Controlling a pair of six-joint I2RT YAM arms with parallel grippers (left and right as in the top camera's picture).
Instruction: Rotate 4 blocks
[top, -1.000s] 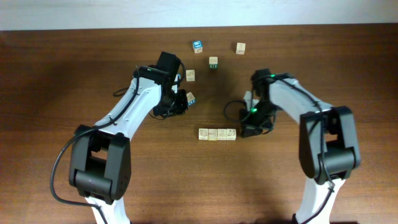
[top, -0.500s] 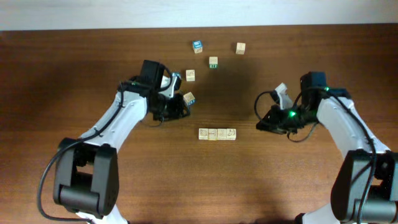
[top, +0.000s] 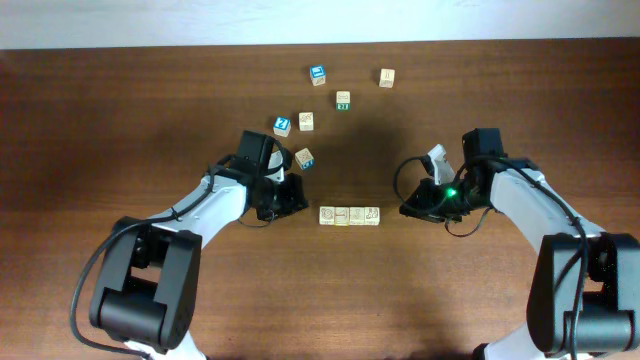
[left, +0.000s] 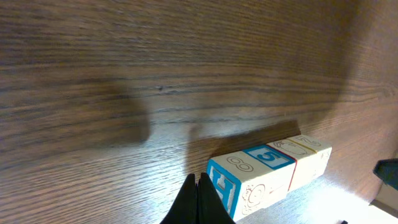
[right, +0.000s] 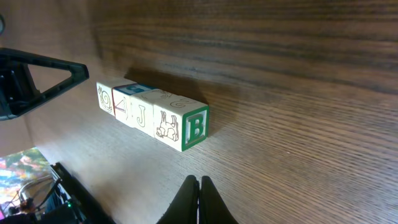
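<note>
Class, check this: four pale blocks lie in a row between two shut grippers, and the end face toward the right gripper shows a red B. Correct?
No: the B is green, not red, as the right wrist view shows. The four blocks do lie in a row between the shut left gripper and right gripper.

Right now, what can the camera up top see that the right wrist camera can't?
Only the overhead view shows the left arm and right arm whole, plus six loose cubes scattered beyond the row, two of them with blue tops. Only the right wrist view shows the green B on the row's end face and a J on its top. Both show the row of four blocks lying on the brown table.
</note>
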